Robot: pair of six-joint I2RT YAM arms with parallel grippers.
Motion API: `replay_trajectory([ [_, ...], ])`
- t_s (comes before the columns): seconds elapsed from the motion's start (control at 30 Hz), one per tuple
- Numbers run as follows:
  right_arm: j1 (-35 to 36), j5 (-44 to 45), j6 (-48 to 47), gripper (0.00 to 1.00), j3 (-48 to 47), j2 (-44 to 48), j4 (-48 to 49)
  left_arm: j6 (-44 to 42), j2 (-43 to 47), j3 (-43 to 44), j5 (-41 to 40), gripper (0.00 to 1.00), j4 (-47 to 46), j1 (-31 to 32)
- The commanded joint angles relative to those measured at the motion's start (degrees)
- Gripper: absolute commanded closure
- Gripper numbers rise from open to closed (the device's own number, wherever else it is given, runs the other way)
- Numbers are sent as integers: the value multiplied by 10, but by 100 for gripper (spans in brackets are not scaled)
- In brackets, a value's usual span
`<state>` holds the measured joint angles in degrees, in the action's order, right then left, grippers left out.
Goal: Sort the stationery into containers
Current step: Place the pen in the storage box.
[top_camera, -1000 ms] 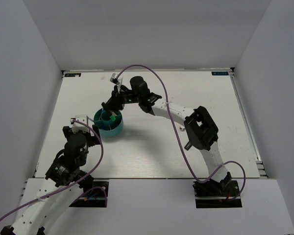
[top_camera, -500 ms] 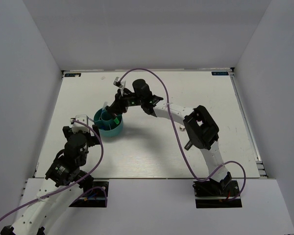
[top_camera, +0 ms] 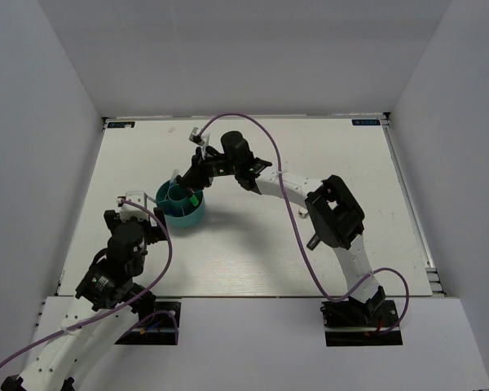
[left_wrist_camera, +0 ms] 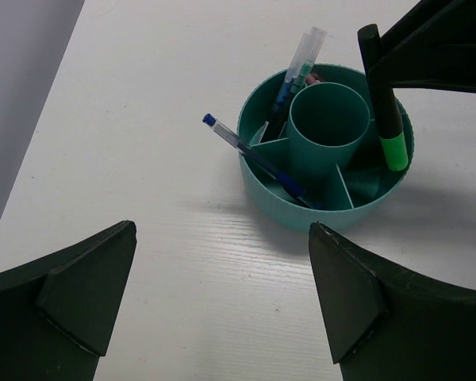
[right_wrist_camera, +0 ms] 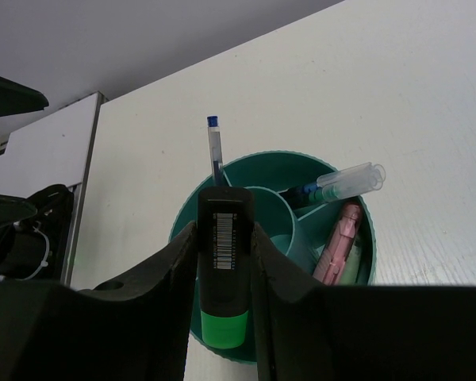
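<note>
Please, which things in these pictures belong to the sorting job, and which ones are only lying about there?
Belong to the job: teal organiser; black-green highlighter, held over it by the right gripper; blue pen, clear-capped pen and pink item, already inside.
Only lying about: purple cables; blue label at the far right corner of the table.

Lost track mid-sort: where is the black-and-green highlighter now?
The black-and-green highlighter hangs tip down in the right tool, over the round teal plastic organiser, right of its central tube in the left wrist view.
</note>
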<state>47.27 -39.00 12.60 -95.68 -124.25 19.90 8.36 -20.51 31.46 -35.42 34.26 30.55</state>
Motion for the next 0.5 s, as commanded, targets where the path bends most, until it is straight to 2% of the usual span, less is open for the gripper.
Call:
replay_trajectory([
  [0.0,-1,0,-13,95,5,-5,31,-4,-4,-3,-9,0,-10,-1],
  [0.13,1,-2,-11,92,6,-6,32,-5,-3,-2,-8,0,-8,-1],
  [0.47,0,-7,-12,77,21,1,34,-5,-3,-4,-8,0,-9,0],
])
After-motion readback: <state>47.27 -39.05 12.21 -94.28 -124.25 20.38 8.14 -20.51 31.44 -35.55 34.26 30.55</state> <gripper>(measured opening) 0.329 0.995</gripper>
